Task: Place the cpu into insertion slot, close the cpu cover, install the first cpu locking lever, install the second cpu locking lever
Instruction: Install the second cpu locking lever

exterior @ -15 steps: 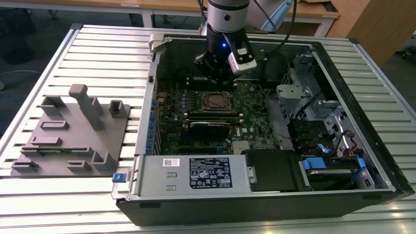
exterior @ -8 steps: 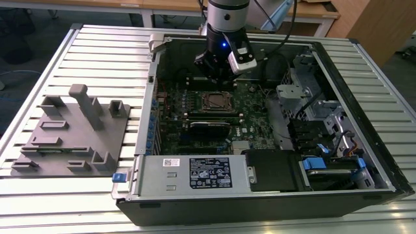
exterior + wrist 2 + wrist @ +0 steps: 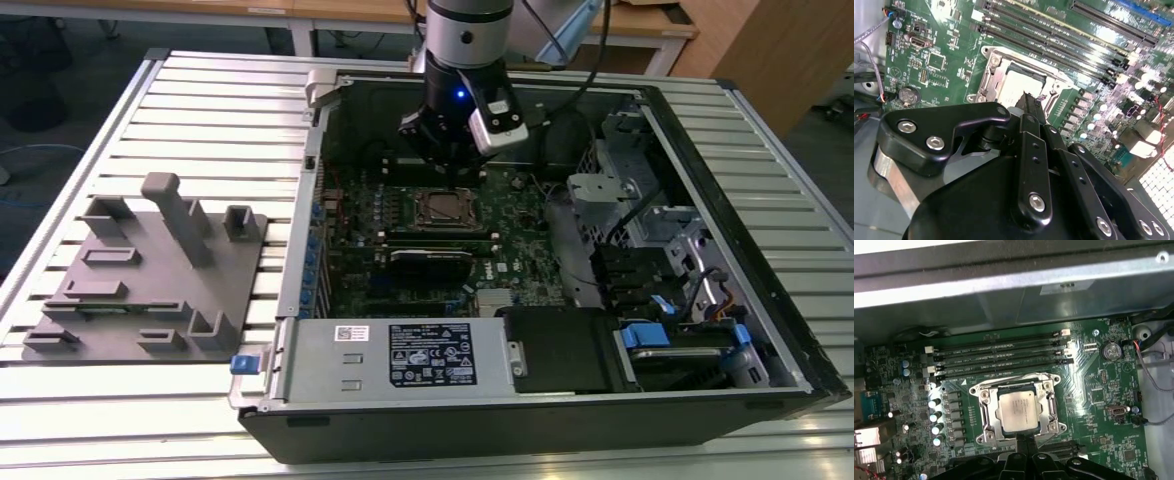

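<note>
- Exterior view: an open black computer case (image 3: 747,330) lies on a slatted metal tabletop (image 3: 200,90). The green motherboard (image 3: 400,230) is exposed inside. A grey moulded fixture tray (image 3: 140,280) sits toward the exterior view's left. The arm's gripper (image 3: 447,150) hangs just above the board, close beside the insertion slot (image 3: 445,208).
- Second wrist view: matte black gripper links with silver screw heads take up the foreground. The 2 jaws appear drawn close together, with nothing visibly held between them. Their tip stands over the edge of the insertion slot (image 3: 1021,82), where the cpu (image 3: 1021,87) shows a pale, dull metal top. A round coin cell (image 3: 908,95) lies nearby on the board.
- First wrist view: the cpu (image 3: 1018,410) lies flat and square within the insertion slot (image 3: 1016,410). The cpu cover (image 3: 985,410), a thin bright silver frame, appears to lie down around it. 4 long black memory slots (image 3: 1004,357) run parallel alongside.
- Judged progress: placement looks done and the cover looks closed; whether either locking lever is latched cannot be told.
</note>
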Controlling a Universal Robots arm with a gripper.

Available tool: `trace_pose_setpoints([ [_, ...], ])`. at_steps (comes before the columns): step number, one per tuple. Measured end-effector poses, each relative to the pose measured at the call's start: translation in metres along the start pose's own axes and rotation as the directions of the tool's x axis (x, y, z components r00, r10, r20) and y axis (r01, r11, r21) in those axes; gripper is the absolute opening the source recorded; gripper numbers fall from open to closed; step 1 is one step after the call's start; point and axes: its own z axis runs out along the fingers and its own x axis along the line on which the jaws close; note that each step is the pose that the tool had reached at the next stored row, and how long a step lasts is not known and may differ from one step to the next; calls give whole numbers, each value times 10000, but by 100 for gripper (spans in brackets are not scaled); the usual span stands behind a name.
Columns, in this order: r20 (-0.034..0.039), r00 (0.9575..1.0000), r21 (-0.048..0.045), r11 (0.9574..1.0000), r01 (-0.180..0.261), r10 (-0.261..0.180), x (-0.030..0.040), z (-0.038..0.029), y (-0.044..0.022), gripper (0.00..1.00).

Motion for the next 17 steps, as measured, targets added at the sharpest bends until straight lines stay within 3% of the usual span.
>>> trace_pose_setpoints([
  [13, 0, 10000, -4, 10000, 0, 0, -31, 3, -206, 10],
  [17, 0, 10000, -4, 10000, 1, -1, -34, 14, -224, 10],
])
